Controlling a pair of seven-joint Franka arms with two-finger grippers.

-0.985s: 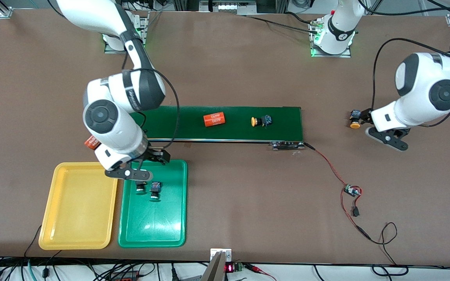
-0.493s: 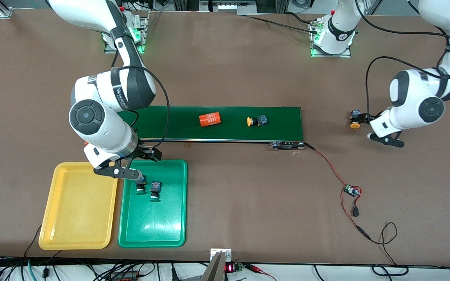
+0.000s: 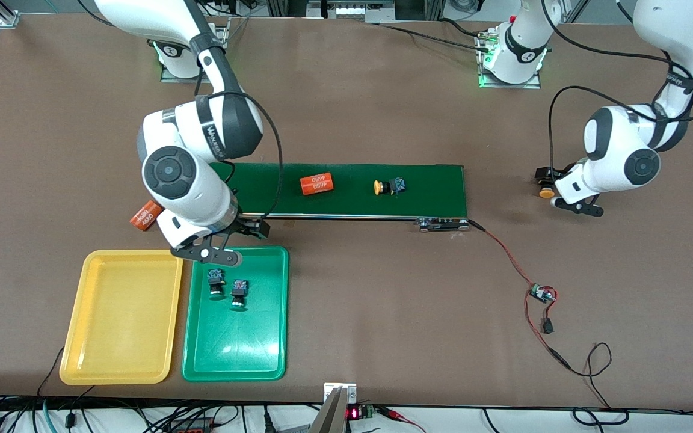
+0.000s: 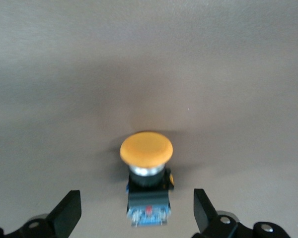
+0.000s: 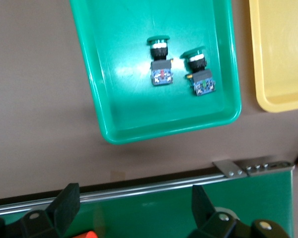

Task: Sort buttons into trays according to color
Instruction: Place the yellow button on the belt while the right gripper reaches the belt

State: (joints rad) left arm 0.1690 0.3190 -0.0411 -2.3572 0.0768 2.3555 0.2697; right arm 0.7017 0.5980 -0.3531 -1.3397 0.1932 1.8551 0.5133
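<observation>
Two green-capped buttons [image 3: 215, 281] [image 3: 239, 293] lie in the green tray [image 3: 235, 346]; they also show in the right wrist view [image 5: 159, 62] [image 5: 198, 72]. The yellow tray [image 3: 121, 319] beside it holds nothing. One yellow-capped button [image 3: 385, 186] lies on the conveyor belt [image 3: 431, 186]. Another yellow-capped button [image 3: 545, 191] lies on the table at the left arm's end. My left gripper [image 3: 572, 205] is open with this button's dark body [image 4: 147, 198] between its fingers, not touching. My right gripper [image 3: 207, 255] is open and empty over the belt's edge beside the green tray [image 5: 119, 99].
An orange cylinder [image 3: 316, 184] lies on the belt. A second orange cylinder [image 3: 145, 216] lies on the table at the belt's right-arm end. A small circuit board with red and black wires [image 3: 542, 294] lies nearer the front camera than the belt's drive end.
My right gripper has moved slightly toward the belt, leaving both green buttons in the green tray. The belt carried the cylinder and yellow button toward the right arm's end. My left arm moved down.
</observation>
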